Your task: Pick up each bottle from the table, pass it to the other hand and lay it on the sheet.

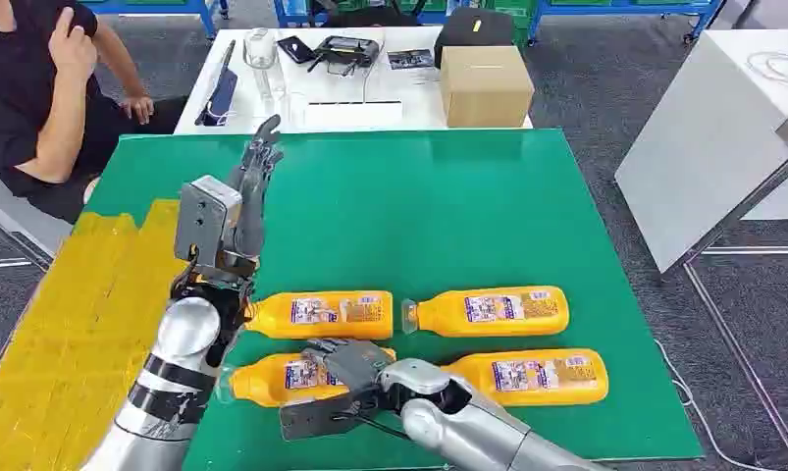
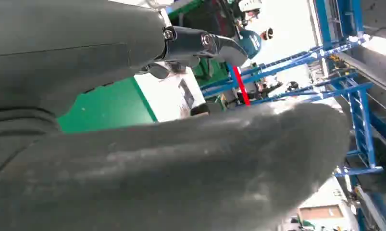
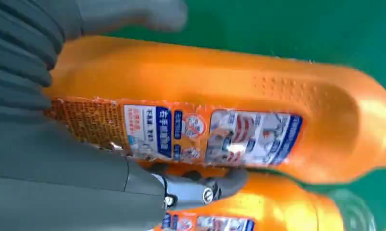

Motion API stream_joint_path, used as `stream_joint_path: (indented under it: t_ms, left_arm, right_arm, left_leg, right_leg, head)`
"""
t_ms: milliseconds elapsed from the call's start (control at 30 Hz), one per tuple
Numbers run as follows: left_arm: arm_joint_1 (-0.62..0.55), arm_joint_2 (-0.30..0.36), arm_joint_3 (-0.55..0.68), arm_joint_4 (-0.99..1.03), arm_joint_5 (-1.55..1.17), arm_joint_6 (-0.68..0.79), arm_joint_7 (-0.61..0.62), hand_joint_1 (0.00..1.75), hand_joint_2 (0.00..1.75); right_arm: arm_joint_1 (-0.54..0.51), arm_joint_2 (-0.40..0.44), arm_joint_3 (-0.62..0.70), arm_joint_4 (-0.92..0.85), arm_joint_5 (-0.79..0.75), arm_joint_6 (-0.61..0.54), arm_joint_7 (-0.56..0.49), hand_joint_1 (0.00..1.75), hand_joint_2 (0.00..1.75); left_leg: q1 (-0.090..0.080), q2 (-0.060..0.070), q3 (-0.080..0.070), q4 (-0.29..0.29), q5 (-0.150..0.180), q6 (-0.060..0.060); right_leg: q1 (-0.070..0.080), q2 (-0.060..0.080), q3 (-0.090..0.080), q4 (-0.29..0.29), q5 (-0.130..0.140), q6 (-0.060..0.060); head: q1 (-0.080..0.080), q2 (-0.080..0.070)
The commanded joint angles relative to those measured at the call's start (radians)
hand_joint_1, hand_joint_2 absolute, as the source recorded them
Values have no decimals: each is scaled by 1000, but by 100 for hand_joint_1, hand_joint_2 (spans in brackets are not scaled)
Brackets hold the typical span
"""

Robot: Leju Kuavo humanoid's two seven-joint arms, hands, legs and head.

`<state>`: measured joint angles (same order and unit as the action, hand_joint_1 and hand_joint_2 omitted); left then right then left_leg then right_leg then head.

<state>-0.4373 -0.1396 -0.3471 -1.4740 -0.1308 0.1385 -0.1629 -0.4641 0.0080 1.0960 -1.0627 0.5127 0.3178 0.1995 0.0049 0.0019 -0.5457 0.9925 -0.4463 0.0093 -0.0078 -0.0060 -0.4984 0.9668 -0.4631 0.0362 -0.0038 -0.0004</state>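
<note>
Head view: right hand fingers around near-left bottle; left hand fingers spread, empty.

Both arms: silver metal shells w/ black bands at the joints. Left hand: dark grey fingers, grey boxy wrist housing w/ small screws, orange trim below it. Right hand: grey ribbed cover, thick grey thumb, darker fingers w/ silver screw heads.

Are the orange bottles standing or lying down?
Lying down: all four orange plastic bottles rest on their sides on the green table.
</note>
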Motion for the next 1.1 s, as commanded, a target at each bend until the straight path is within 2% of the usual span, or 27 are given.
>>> stream_joint_path:
  t_ms: [33, 200, 233, 333, 467, 500, 600, 667, 700, 767, 800, 833, 867, 1000, 1100]
  left_arm:
    - [-79, 2, -46, 118, 19, 2, -1, 0, 0]
    - [-98, -4, -59, 141, 50, 12, -9, 0, 0]
    - [-99, -7, -57, 142, 56, 19, -12, 0, 0]
    - [-127, -34, -47, 162, 71, 39, -13, 0, 0]
    - [-126, -33, -41, 170, 76, 55, -6, 0, 0]
    - [-125, -32, -41, 171, 76, 56, -7, 0, 0]
    - [-126, -48, -23, 157, 93, 98, -6, 0, 0]
    - [-126, -51, -13, 159, 112, 114, -4, 0, 0]
    - [-136, -58, -8, 157, 132, 117, -7, 0, 0]
    - [-145, -53, -15, 160, 147, 111, 5, 0, 0]
    - [-148, -56, -17, 162, 155, 110, 11, 0, 0]
    - [-146, -55, -18, 167, 160, 111, 19, 0, 0]
    - [-150, -52, -22, 173, 167, 110, 10, 0, 0]
    - [-149, -47, -24, 205, 188, 105, -5, 0, 0]
    - [-162, -54, -29, 196, 199, 105, -10, 0, 0]
  right_arm:
    - [-13, -40, 113, 171, -26, 48, -16, 175, 175]
    - [-29, -50, 159, 191, -45, 85, -45, 175, 175]
    - [-30, -50, 164, 196, -49, 85, -48, 175, 175]
    - [-45, 46, 186, 270, -53, 105, -25, 175, 175]
    - [-44, 42, 184, 288, -65, 101, -20, 175, 175]
    - [-44, 40, 184, 288, -65, 100, -23, 175, 175]
    - [-43, 42, 182, 275, -79, 93, -11, 175, 175]
    - [-43, 40, 182, 269, -90, 93, -5, 175, 175]
    - [-46, 50, 191, 263, -86, 91, -2, 175, 175]
    - [-51, 47, 202, 253, -88, 103, 9, 175, 175]
    - [-55, 45, 216, 250, -83, 113, 7, 143, 175]
    - [-53, 38, 216, 251, -86, 114, 8, 23, 175]
    - [-62, 33, 242, 249, -67, 117, -13, 0, 175]
    - [-76, 7, 272, 278, -55, 124, -64, 0, 175]
    - [-79, 27, 289, 272, -46, 134, -68, 0, 175]
  left_leg:
    - [1, -5, 1, -2, 2, 0]
    - [1, -4, 4, -1, 0, 0]
    - [2, -6, 0, -2, 3, 0]
    - [2, -4, 4, -1, 1, 0]
    - [3, -3, 4, -2, 3, -1]
    - [1, 3, 9, -1, 0, 0]
    - [1, 6, 11, -1, 0, -1]
    - [2, 3, 7, -2, 3, -1]
    - [2, 6, 13, -1, 0, -1]
    - [2, 6, 12, -1, 0, -1]
    - [2, 7, 12, -1, 0, -1]
    - [2, 5, 10, -1, 1, -1]
    - [2, 6, 11, -1, 0, -1]
    - [2, 2, 9, -3, 3, 0]
    - [1, 4, 12, -2, 1, 0]
  right_leg:
    - [1, -4, 3, -3, 1, 0]
    - [0, -3, 5, -2, 0, 0]
    - [2, -5, 3, -5, 2, -1]
    - [1, -3, 5, -3, 1, -1]
    - [2, -2, 5, -4, 3, -1]
    - [1, 3, 8, -2, 1, -1]
    - [1, 5, 9, -1, 1, -1]
    - [2, 3, 5, -4, 4, -2]
    - [1, 6, 8, -1, 1, -1]
    - [2, 5, 7, -2, 1, -1]
    - [1, 6, 7, -1, 1, -1]
    - [2, 5, 6, -2, 2, -1]
    - [2, 5, 9, -2, 1, -1]
    - [2, 2, 9, -4, 3, -1]
    - [1, 4, 9, -2, 1, 0]
  head:
    - [0, 0]
    - [1, 0]
    - [0, 0]
    - [0, 0]
    - [1, 0]
    - [0, 0]
    - [0, 0]
    - [0, 0]
    - [0, 0]
    - [0, 0]
    - [0, 0]
    - [0, 0]
    - [0, 0]
    - [0, 0]
    - [0, 0]
